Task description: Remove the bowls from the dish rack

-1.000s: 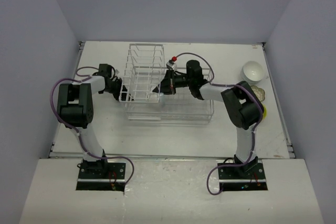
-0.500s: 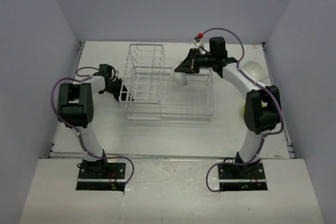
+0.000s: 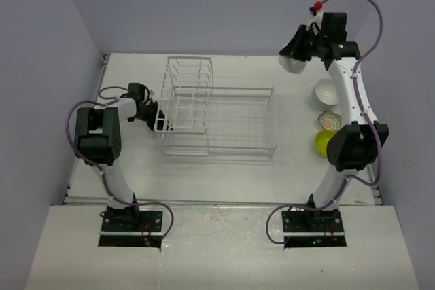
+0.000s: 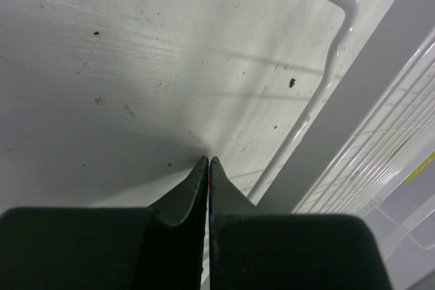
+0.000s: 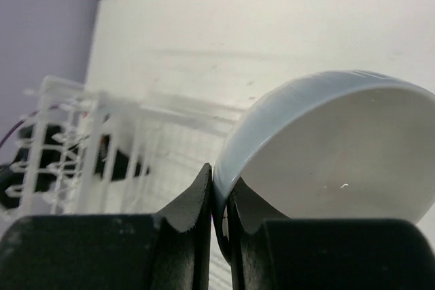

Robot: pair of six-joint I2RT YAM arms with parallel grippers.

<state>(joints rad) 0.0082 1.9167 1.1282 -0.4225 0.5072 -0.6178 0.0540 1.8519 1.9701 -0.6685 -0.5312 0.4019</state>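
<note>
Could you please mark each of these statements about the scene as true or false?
1. The right jaws pinch the rim of a held bowl. True.
2. Two bowls stand in the rack. False: no bowl shows in it.
3. Three bowls sit on the table to the right of the rack. True: a white bowl, a patterned bowl and a lime bowl.
4. The left jaws stand wide open. False: they are shut on nothing, beside the rack's left end.
</note>
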